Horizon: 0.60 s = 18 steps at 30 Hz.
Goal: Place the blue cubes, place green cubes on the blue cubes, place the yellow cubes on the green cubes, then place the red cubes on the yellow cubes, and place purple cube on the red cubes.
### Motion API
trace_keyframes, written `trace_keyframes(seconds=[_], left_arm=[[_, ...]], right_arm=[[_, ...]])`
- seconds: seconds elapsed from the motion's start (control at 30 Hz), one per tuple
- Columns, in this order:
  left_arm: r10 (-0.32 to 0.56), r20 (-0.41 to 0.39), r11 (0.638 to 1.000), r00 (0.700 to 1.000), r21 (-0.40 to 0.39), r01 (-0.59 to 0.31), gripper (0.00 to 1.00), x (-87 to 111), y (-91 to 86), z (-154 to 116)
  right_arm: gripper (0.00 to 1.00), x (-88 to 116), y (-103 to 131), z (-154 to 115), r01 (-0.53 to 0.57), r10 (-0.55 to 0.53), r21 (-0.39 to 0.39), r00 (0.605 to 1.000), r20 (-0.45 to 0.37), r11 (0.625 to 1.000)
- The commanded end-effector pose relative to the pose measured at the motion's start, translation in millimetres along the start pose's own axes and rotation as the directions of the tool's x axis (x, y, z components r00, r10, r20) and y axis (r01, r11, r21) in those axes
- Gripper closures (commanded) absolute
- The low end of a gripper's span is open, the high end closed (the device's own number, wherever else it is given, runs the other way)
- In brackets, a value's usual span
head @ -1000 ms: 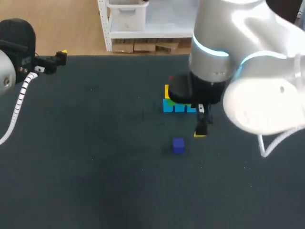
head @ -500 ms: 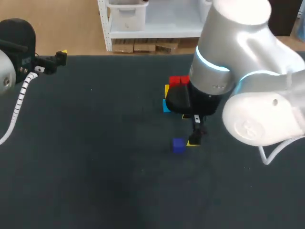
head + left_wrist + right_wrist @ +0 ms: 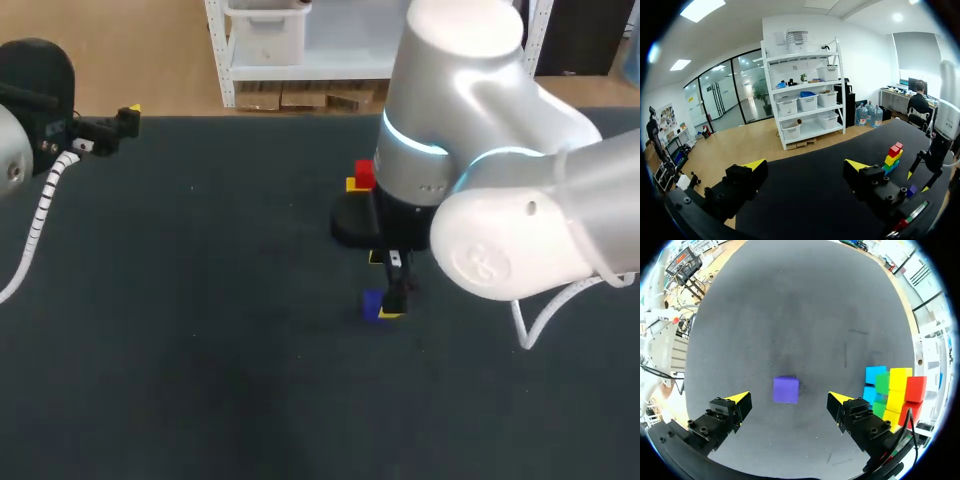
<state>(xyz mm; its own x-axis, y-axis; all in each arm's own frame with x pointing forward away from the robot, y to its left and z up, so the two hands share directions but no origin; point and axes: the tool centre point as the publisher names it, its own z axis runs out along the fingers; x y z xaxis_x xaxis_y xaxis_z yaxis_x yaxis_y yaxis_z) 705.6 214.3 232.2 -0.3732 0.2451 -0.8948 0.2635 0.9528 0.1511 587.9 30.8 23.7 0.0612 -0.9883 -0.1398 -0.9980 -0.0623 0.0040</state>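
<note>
While the left gripper [image 3: 806, 164] hangs spread at the table's [image 3: 790, 315] far edge, the right gripper [image 3: 789, 397] hovers, jaws wide, over the untouched purple cube [image 3: 786, 390] lying near the stack [image 3: 895, 390].

A: What is the counter [image 3: 180, 380] like?
B: Dark and matt, with a fine-grained, cloth-like cover. The purple cube [image 3: 786, 389] looks smooth and matt, plastic by the look of it.
A: And the right arm [image 3: 500, 240]?
B: A glossy, smooth silver-white shell. The right hand [image 3: 788, 399] is matt black with bolt heads showing and plain yellow tips
</note>
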Motion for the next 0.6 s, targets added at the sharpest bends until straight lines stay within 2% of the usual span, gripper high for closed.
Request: trace_keyframes(seconds=[0.03,0.33,0.43,0.47,0.53,0.6], left_arm=[[-0.001,0.002,1.0,1.0,0.0,0.001,0.0,0.4,0.0,-0.9],[-0.001,0.002,1.0,1.0,0.0,0.001,0.0,0.4,0.0,-0.9],[-0.001,0.002,1.0,1.0,0.0,0.001,0.0,0.4,0.0,-0.9],[-0.001,0.002,1.0,1.0,0.0,0.001,0.0,0.4,0.0,-0.9],[-0.001,0.002,1.0,1.0,0.0,0.001,0.0,0.4,0.0,-0.9],[-0.001,0.002,1.0,1.0,0.0,0.001,0.0,0.4,0.0,-0.9]], right_arm=[[0.0,0.1,-2.7,7.7,0.003,-0.003,-0.003,1.0,-0.001,1.0],[0.0,-0.2,-4.4,20.5,0.002,-0.002,-0.007,1.0,-0.013,1.0],[0.11,-1.4,-3.3,23.4,0.007,-0.007,-0.009,1.0,-0.016,1.0],[0.52,-1.5,-2.9,24.0,0.009,-0.009,-0.009,1.0,-0.018,1.0],[0.69,-1.5,-2.9,24.2,0.01,-0.01,-0.007,1.0,-0.023,1.0],[0.96,-1.1,-2.8,24.0,0.011,-0.011,-0.005,1.0,-0.025,1.0]])
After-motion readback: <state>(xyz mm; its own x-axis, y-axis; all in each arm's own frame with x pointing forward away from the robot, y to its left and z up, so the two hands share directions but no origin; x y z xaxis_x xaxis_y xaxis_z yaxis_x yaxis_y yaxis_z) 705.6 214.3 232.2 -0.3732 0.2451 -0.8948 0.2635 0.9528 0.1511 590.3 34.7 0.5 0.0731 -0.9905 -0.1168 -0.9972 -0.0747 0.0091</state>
